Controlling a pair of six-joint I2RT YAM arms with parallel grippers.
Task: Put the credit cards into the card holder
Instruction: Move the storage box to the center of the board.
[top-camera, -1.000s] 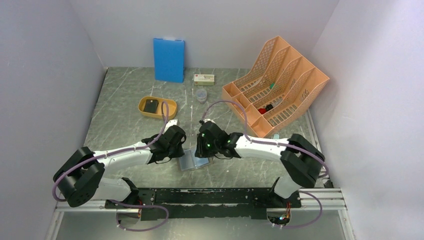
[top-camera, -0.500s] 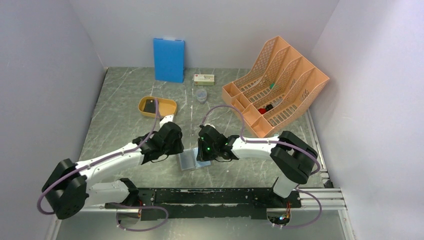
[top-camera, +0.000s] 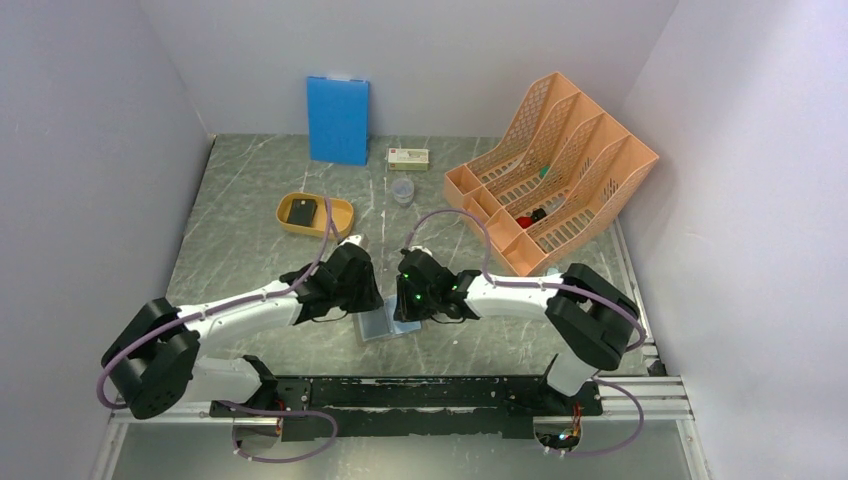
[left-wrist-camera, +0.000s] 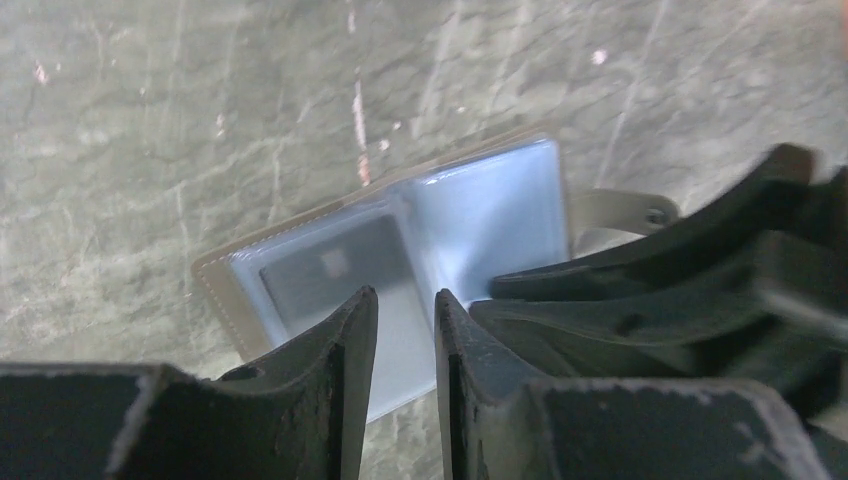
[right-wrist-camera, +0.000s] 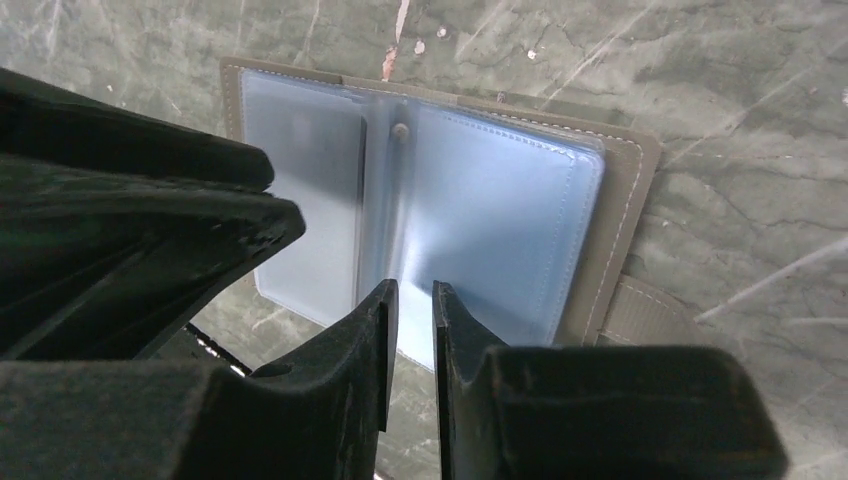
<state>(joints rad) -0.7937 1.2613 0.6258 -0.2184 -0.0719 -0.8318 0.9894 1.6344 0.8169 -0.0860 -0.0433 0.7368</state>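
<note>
The left claw (left-wrist-camera: 404, 300) has its fingers drawn to a narrow slit and hovers over the open card holder (left-wrist-camera: 400, 260), which lies flat on the worktop (top-camera: 250, 250) at 6 o'clock, close to the arm bases. The right claw (right-wrist-camera: 413, 290) is equally narrow, with its tips at the near edge of a pale blue pocket leaf. I cannot tell whether it pinches that leaf.

The top view only shows the two claws crowded over the holder, the left at its 11 o'clock and the right at its 1 o'clock, with a strip of blue showing beneath them. The left wrist view shows more: a dark credit card (left-wrist-camera: 335, 270) sits inside the pocket at 9 o'clock, blurred behind the plastic. At 3 o'clock the grey snap strap (left-wrist-camera: 620, 210) sticks out from under the right claw. The right wrist view shows the stitched grey border and a round stud (right-wrist-camera: 400, 130) on the fold, at 12 o'clock from its fingers.

Only the top view shows another dark card (top-camera: 302, 212) lying in the yellow tray (top-camera: 344, 213), well apart at 10 o'clock from the holder.
</note>
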